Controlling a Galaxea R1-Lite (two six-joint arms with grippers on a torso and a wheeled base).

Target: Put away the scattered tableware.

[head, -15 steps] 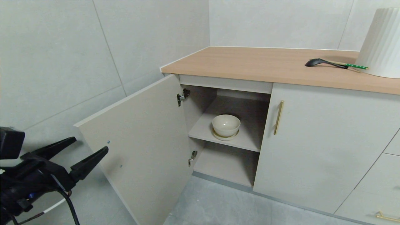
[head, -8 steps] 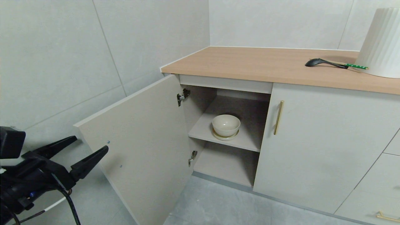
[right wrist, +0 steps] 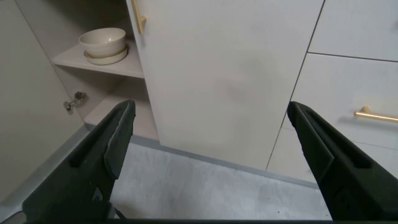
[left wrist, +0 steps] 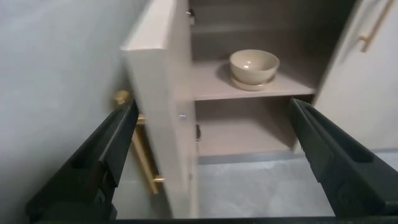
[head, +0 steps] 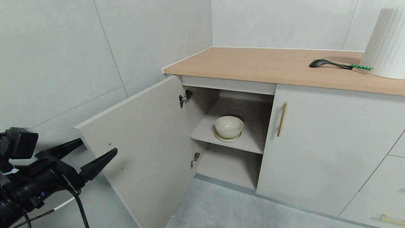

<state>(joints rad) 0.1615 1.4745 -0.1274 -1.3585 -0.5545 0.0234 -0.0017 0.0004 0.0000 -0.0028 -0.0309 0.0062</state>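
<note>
- Left gripper (head: 99,146), jaws spread and empty, hangs left of the cupboard (head: 227,85), by the outer edge of its open door (head: 142,142); its arm is cut off by the frame
- That door's gold handle (left wrist: 146,165) is partly hidden behind the panel
- Bowl (head: 229,126) sits on the cupboard's middle shelf (head: 205,134), on a plate (head: 227,138) mostly hidden beneath it
- Right gripper (right wrist: 210,107), jaws wide apart and empty, faces the cupboard's closed door (right wrist: 224,74)
- Black spoon (head: 319,63) and green-tipped chopsticks (head: 359,66) lie on the cupboard's wooden top (head: 246,65), reaching the foot of a white ribbed vessel (head: 384,44), itself cut off
- Pale tiled walls (head: 63,57) stand behind the cupboard, grey floor (head: 221,209) below
</note>
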